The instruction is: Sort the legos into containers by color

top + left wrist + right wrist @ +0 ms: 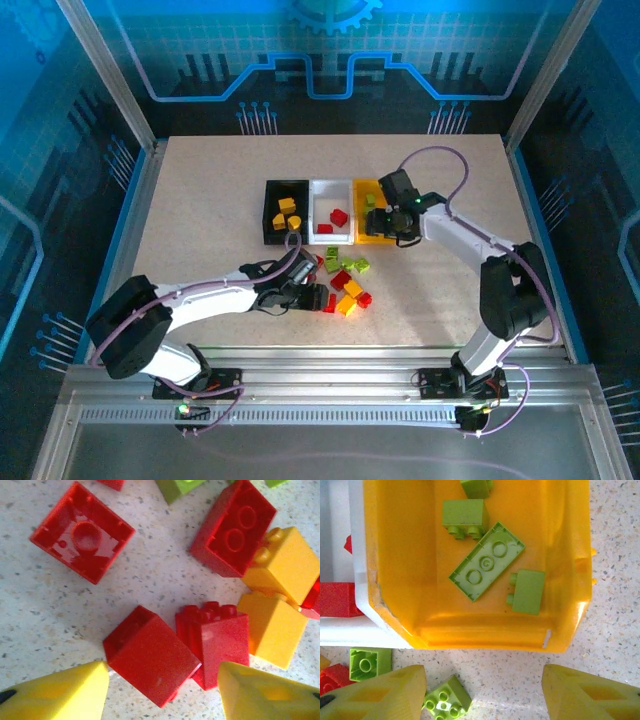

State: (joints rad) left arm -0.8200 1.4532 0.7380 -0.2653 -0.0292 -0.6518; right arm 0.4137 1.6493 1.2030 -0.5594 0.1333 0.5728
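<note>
Left fingers stood apart, astride two red legos on the surface. Right fingers wide, empty, hung above yellow container holding green legos.

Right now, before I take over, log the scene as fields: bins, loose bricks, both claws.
black bin: yellow-orange bricks
white bin: red bricks
yellow bin: green bricks
loose pile: red, yellow-orange, green bricks, table in front of bins
left claw: open, straddling red brick in pile
right claw: open, empty, beside yellow bin wall
</note>
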